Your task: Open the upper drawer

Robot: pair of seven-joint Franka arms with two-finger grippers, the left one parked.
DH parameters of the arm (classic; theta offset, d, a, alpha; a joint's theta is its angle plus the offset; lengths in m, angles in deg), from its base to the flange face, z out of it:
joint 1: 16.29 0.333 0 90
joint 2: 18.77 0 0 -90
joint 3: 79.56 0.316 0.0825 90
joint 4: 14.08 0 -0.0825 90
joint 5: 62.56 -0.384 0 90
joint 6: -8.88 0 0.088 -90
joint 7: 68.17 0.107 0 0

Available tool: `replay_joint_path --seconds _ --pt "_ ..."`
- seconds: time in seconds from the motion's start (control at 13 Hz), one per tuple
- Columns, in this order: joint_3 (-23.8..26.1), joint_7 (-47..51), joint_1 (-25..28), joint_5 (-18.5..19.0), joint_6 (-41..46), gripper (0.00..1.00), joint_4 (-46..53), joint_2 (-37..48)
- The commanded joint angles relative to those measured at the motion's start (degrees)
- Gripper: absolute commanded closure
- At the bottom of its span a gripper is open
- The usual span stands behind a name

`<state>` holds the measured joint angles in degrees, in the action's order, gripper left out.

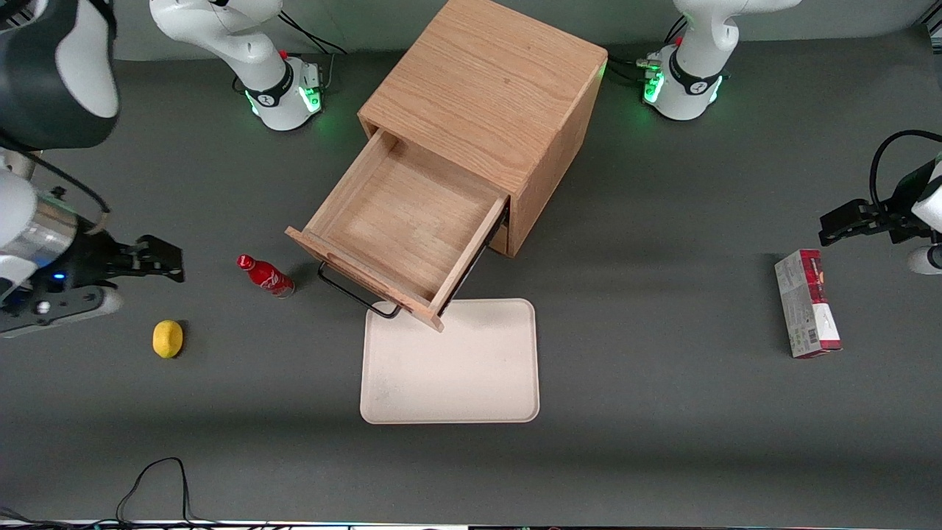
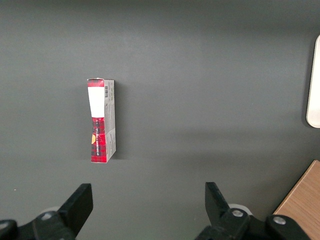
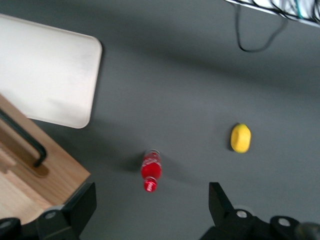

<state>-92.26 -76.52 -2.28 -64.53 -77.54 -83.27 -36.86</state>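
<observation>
The upper drawer (image 1: 397, 221) of the oak cabinet (image 1: 486, 81) stands pulled far out, its inside bare. Its dark bar handle (image 1: 353, 291) runs along the front panel, above the edge of the tray. The lower drawer is hidden beneath it. My right gripper (image 1: 165, 261) is open and empty, hovering above the table toward the working arm's end, well apart from the handle. In the right wrist view the gripper (image 3: 150, 210) looks down past a corner of the drawer front (image 3: 50, 170) and the handle (image 3: 22, 135).
A red bottle (image 1: 266, 275) lies between my gripper and the drawer front, also in the wrist view (image 3: 150, 170). A lemon (image 1: 168, 338) lies nearer the front camera. A cream tray (image 1: 450, 362) lies in front of the drawer. A red box (image 1: 806, 313) lies toward the parked arm's end.
</observation>
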Motion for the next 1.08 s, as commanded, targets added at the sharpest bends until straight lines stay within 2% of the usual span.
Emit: replay_joint_path --seconds 0.0,0.15,0.38,1.0 --pt "3.80 1.76 -6.25 0.48 -4.69 0.00 -11.20 8.83" --pt "7.24 1.84 -10.92 0.66 -8.39 0.00 -17.36 13.50" --pt "7.43 5.86 -12.69 0.57 -9.72 0.00 -21.16 16.07" --pt "7.16 6.33 -12.34 1.80 -9.29 0.00 -20.02 14.58"
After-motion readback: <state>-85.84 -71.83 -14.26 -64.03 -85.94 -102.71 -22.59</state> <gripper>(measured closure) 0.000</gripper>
